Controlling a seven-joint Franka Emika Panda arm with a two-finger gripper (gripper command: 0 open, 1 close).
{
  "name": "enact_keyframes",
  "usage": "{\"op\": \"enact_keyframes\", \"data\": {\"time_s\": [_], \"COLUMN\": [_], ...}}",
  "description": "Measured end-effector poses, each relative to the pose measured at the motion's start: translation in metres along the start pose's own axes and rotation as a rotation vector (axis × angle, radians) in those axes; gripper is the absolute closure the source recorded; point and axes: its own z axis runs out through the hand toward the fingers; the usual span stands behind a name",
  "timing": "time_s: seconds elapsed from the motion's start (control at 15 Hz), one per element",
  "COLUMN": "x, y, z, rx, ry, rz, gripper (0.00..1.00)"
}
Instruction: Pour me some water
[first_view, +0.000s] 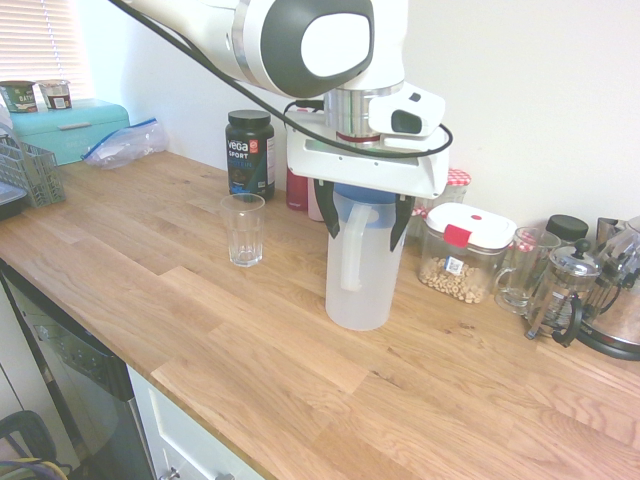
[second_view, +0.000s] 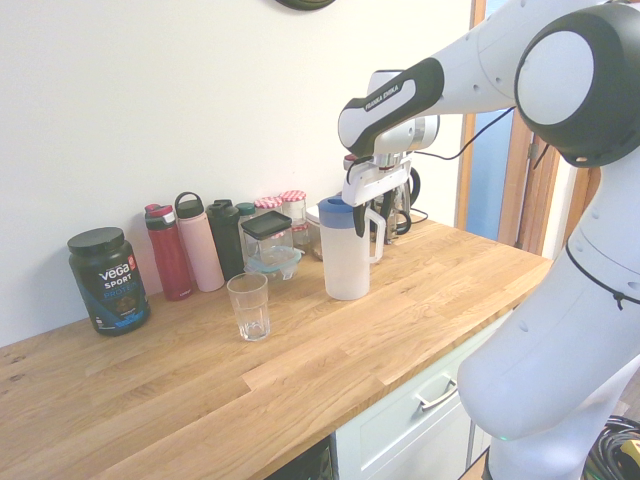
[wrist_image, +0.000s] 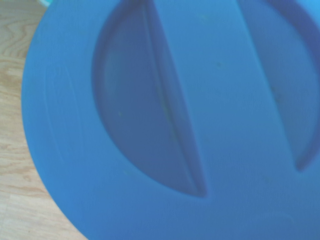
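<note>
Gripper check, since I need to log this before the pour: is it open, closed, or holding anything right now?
Gripper: open, fingers straddling the top of the pitcher, one on each side; holding nothing yet.

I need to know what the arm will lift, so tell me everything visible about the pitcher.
The pitcher is tall, frosted translucent plastic with a blue lid and white loop handle. It stands upright on the wooden counter, right of the drinking glass. The open gripper straddles its top; contact can't be judged.

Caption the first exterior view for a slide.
Open gripper straddles the blue-lidded pitcher on the wooden counter, empty glass standing apart.
</note>
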Motion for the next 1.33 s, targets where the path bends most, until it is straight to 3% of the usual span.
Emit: {"op": "enact_keyframes", "data": {"time_s": [1.33], "x": [-0.0003], "y": [0.0000], "z": [0.0000], "rx": [-0.018], "ry": [0.000], "rz": [-0.013], "gripper": [1.00]}}
